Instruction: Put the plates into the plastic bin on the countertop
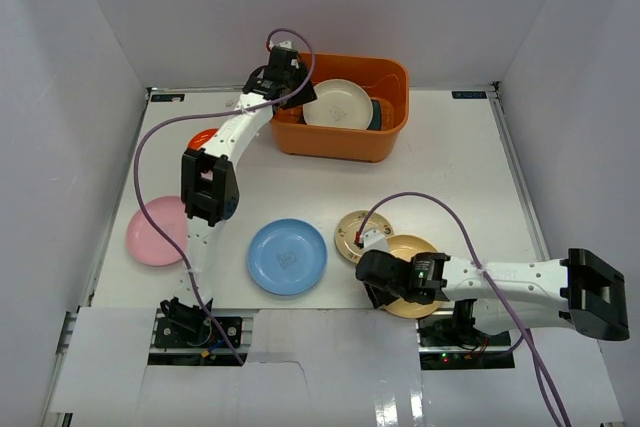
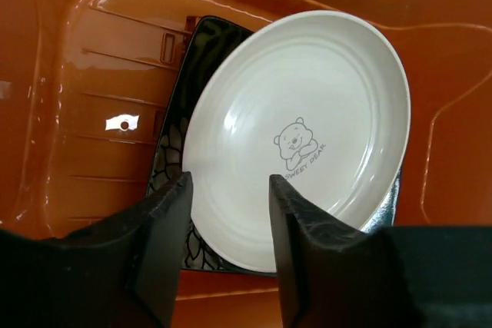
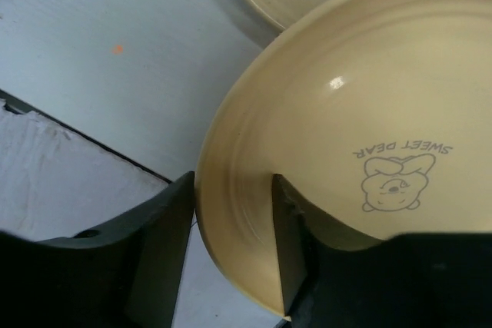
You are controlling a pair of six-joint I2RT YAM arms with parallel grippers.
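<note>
Dropping cream plate [image 2: 307,113] in bin [image 1: 340,142], L gripper [image 2: 228,186] jaws apart. R gripper [image 3: 231,186] astride tan plate [image 3: 369,97] rim, grip unclear; next clamp, lift.

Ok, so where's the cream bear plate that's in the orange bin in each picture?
Top external: the cream plate lies in the orange bin, far centre of the countertop.
Left wrist: it fills the middle, lying on a black plate.
Right wrist: not in it; that bear plate is the tan-yellow plate.
Shared landmark: the orange bin's wall, top and left wrist views only.
</note>
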